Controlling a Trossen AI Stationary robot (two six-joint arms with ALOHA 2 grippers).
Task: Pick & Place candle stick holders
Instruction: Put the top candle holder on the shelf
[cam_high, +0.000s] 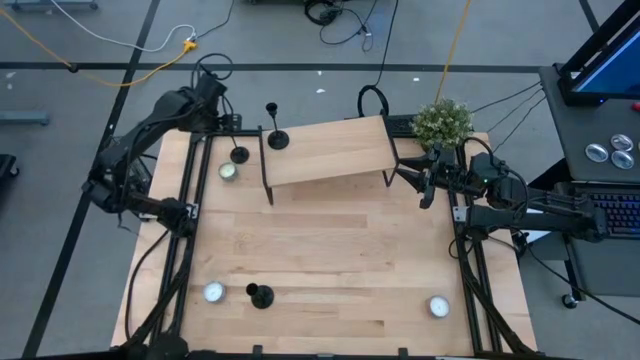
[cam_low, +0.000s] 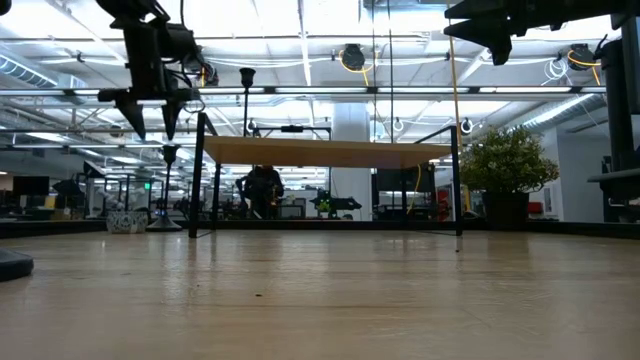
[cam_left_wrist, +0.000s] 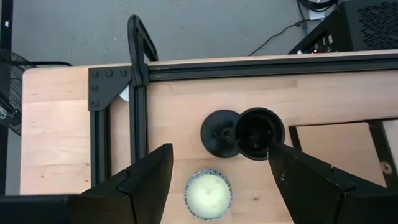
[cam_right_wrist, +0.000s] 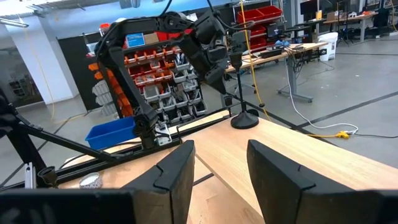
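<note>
Three candle stick holders are present. One stands on the raised wooden shelf (cam_high: 325, 150) at its back-left corner (cam_high: 275, 130); a second stands on the tabletop (cam_high: 330, 260) just left of the shelf (cam_high: 239, 154), beside a tealight candle (cam_high: 228, 171); a third stands near the front edge (cam_high: 260, 295), between the left and centre of the tabletop. The left gripper (cam_left_wrist: 217, 180) hovers directly above the second holder (cam_left_wrist: 245, 132), fingers spread wide and empty, with the cup and round base visible between and beyond the fingers (cam_left_wrist: 149, 180). The right gripper (cam_right_wrist: 217, 168) waits over the right end of the shelf, fingers partly apart and holding nothing. Each holder appears to be rigid black metal: a flat round base, a thin upright stem and a small cup. It should not deform under finger pressure, but the smooth finish is probably slippery, and the narrow stem gives little contact area. The base likely carries most of the weight, so the part should hang upright when lifted from above, yet it may swing or rotate if gripped loosely. Recommended hold: close on the stem just below the cup, or across the cup itself, with the fingers centred. Keep clear of the adjacent tealight candle during descent, as the two stand close together.
</note>
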